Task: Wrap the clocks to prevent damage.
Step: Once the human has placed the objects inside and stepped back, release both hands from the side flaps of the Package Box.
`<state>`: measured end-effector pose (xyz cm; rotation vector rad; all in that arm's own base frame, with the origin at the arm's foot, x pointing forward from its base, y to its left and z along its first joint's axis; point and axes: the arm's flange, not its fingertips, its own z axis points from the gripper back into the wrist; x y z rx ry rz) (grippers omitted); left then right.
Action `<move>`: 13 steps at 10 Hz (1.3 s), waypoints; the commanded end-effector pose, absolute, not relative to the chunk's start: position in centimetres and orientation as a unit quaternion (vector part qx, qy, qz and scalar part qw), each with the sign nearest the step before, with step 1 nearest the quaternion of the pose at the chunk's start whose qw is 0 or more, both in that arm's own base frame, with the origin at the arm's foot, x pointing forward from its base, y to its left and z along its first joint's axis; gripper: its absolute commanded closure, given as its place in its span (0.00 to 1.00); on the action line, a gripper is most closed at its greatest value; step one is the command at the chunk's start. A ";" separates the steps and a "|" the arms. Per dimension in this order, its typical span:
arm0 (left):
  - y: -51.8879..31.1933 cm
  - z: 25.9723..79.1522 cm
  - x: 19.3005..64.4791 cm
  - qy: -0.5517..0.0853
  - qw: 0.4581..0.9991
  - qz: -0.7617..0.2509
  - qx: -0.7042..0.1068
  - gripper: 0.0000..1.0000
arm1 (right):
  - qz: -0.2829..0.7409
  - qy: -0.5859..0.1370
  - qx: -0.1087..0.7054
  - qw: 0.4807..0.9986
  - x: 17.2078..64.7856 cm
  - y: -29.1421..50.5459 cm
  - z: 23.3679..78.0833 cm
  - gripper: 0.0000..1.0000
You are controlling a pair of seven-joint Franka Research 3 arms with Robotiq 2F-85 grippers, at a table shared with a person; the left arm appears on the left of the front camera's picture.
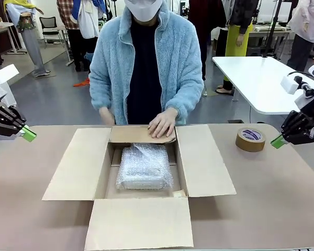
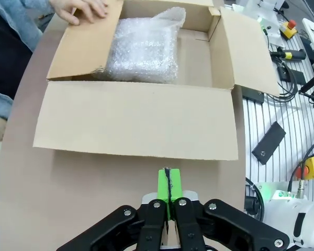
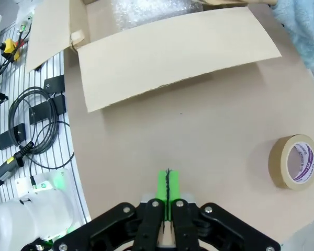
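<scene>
Tape roll [image 1: 250, 139] beside box [image 1: 73, 164], hand [image 1: 162, 124] on flap [image 1: 130, 135]

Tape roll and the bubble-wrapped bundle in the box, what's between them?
An open box flap lying flat, then a strip of bare table before the tape roll, in the front view.

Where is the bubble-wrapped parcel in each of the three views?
Front view: bubble-wrapped parcel at centre, inside the cardboard box.
Left wrist view: top centre, inside the box.
Right wrist view: at the top edge, beyond a flap.
Shared landmark: the open cardboard box around it.
</scene>
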<state>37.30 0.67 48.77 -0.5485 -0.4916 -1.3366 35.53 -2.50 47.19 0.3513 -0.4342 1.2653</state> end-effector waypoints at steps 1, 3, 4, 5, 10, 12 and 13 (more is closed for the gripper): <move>1.2 49.0 37.3 -0.213 0.737 -0.593 -0.244 1.00 | 0.586 -0.182 0.170 0.771 35.5 -2.6 47.4 0.99; 1.6 49.1 37.4 -0.212 0.744 -0.587 -0.239 1.00 | 0.593 -0.171 0.173 0.768 35.7 -2.6 47.4 0.99; 1.2 48.8 37.3 -0.223 0.729 -0.598 -0.247 1.00 | 0.585 -0.192 0.170 0.770 35.4 -2.5 47.2 0.99; 1.2 48.8 37.3 -0.223 0.729 -0.598 -0.247 1.00 | 0.585 -0.192 0.170 0.770 35.4 -2.5 47.2 0.99; 1.2 48.8 37.3 -0.223 0.729 -0.598 -0.247 1.00 | 0.585 -0.192 0.170 0.770 35.4 -2.5 47.2 0.99; 1.2 48.8 37.3 -0.223 0.729 -0.598 -0.247 1.00 | 0.585 -0.192 0.170 0.770 35.4 -2.5 47.2 0.99; 1.2 48.8 37.3 -0.223 0.729 -0.598 -0.247 1.00 | 0.585 -0.192 0.170 0.770 35.4 -2.5 47.2 0.99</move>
